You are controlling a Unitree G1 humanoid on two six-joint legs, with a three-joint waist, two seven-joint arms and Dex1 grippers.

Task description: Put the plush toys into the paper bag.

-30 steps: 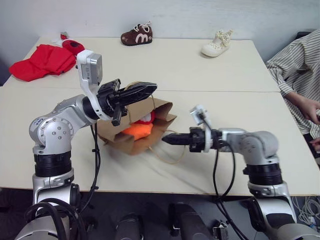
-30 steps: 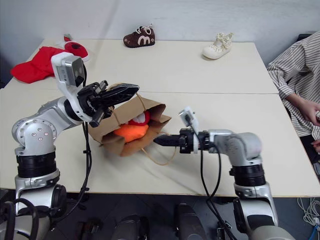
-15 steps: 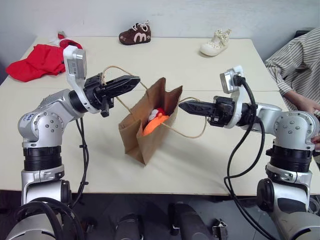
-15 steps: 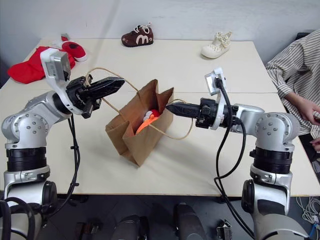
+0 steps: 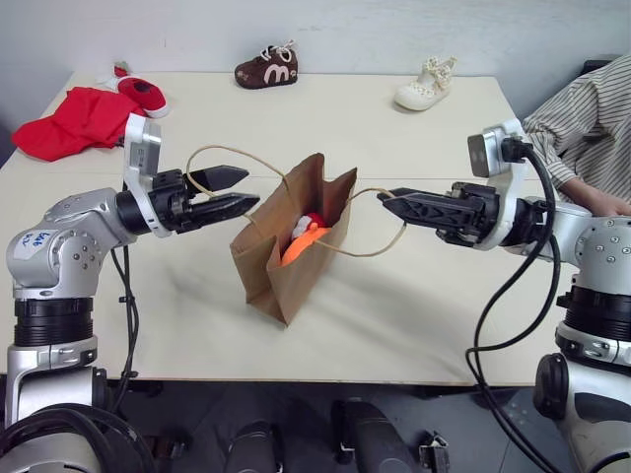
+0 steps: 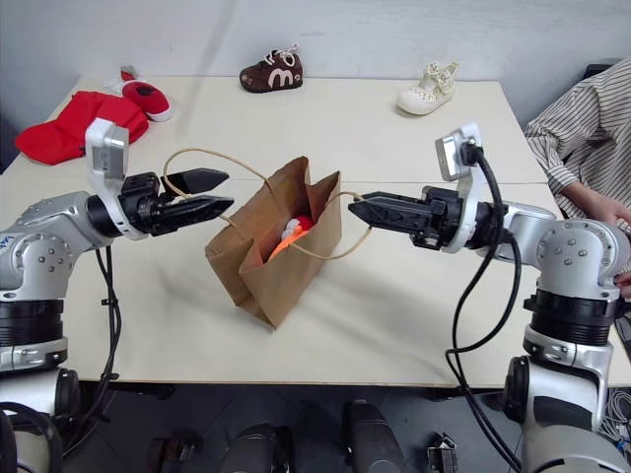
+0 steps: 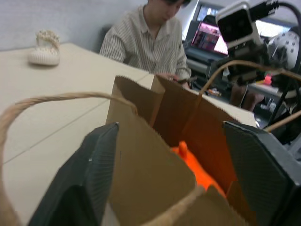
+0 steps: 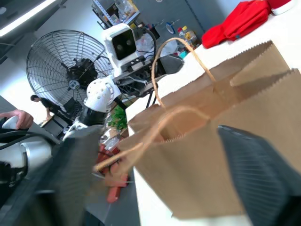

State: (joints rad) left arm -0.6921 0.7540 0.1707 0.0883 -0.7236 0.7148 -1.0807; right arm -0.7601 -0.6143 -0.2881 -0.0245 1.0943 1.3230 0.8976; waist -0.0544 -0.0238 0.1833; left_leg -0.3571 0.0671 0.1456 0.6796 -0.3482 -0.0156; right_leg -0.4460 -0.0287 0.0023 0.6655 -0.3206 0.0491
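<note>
The brown paper bag [image 5: 286,258] stands upright and open-mouthed in the middle of the table. Inside it lie the plush toys: the orange one [image 5: 300,245] and, above it, the red-and-white Santa [image 5: 312,224]. My left gripper [image 5: 249,187] is level at the bag's left, open, and one tan cord handle [image 5: 229,151] loops loosely around its fingers. My right gripper [image 5: 386,202] is level at the bag's right, also open, with the other handle [image 5: 370,248] draped around its tips. The left wrist view looks into the bag [image 7: 141,155] between wide-spread fingers [image 7: 94,169].
A brown baby shoe [image 5: 266,67] and a cream one [image 5: 426,86] sit at the table's far edge. A red cloth [image 5: 74,116] and a red slipper [image 5: 144,93] lie at the far left. A person in a striped shirt [image 5: 582,113] sits at the right.
The bag lay on its side with both grippers shut on its handles; it was lifted upright. Both grippers have moved apart and opened, leaving the cords loose.
</note>
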